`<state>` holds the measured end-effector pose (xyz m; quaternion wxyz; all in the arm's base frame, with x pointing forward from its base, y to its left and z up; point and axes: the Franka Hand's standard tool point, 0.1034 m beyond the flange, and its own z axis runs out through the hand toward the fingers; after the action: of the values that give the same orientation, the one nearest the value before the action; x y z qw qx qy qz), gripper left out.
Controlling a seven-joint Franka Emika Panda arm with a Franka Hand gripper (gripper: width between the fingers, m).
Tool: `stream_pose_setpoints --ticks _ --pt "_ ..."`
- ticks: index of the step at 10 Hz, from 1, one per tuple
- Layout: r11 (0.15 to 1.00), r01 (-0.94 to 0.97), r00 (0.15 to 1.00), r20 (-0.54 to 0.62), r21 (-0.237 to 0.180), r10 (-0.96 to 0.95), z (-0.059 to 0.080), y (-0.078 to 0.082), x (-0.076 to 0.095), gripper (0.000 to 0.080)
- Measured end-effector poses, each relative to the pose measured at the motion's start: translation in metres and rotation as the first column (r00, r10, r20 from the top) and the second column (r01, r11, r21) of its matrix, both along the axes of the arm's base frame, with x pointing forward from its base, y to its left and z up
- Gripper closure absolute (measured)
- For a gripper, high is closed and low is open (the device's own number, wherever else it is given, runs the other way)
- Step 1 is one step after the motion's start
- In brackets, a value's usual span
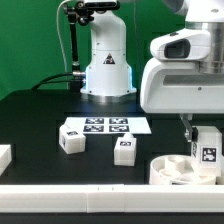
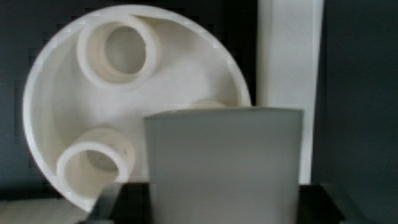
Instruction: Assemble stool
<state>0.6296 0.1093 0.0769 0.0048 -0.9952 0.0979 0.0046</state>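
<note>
My gripper (image 1: 203, 136) is shut on a chunky white stool leg (image 1: 208, 152) with a marker tag on it. It holds the leg upright just above the round white seat disc (image 1: 180, 172) at the exterior view's right front. In the wrist view the leg (image 2: 222, 150) fills the space between the dark fingers (image 2: 135, 204), with the gripper (image 2: 228, 208) closed around it. Behind it is the seat disc (image 2: 98, 110), showing two round sockets. Two more tagged legs (image 1: 72, 137) (image 1: 124, 150) lie on the black table nearer the middle.
The marker board (image 1: 105, 125) lies flat behind the two loose legs. The robot base (image 1: 107, 65) stands at the back. A plain white block (image 1: 5, 157) sits at the exterior view's left edge. A white strip (image 1: 80, 193) runs along the table's front. A white bar (image 2: 290, 50) lies beside the disc.
</note>
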Motion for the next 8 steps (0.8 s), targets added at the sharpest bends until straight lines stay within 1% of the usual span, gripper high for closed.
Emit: stream_pose_setpoints --ticks 2,4,5,6,7,8 --pt "0.963 0.268 0.963 0.002 -0.003 -0.268 0.0001 0.0044 -0.0004 0.0461" --pt "0.899 0.438 0.899 0.006 -0.003 -0.438 0.0002 0.0036 0.0003 0.0461" --pt "0.829 0.559 0.829 0.002 0.010 -0.559 0.0004 0.0028 0.0008 0.0461" --pt "0.748 0.662 0.749 -0.005 0.033 -0.663 0.0008 0.0030 0.0024 0.0461" --pt "0.672 0.739 0.673 -0.011 0.049 -0.739 0.0007 0.0038 0.0036 0.0461" --pt "0.639 0.767 0.641 -0.018 0.056 -0.768 0.0007 0.0041 0.0039 0.0461"
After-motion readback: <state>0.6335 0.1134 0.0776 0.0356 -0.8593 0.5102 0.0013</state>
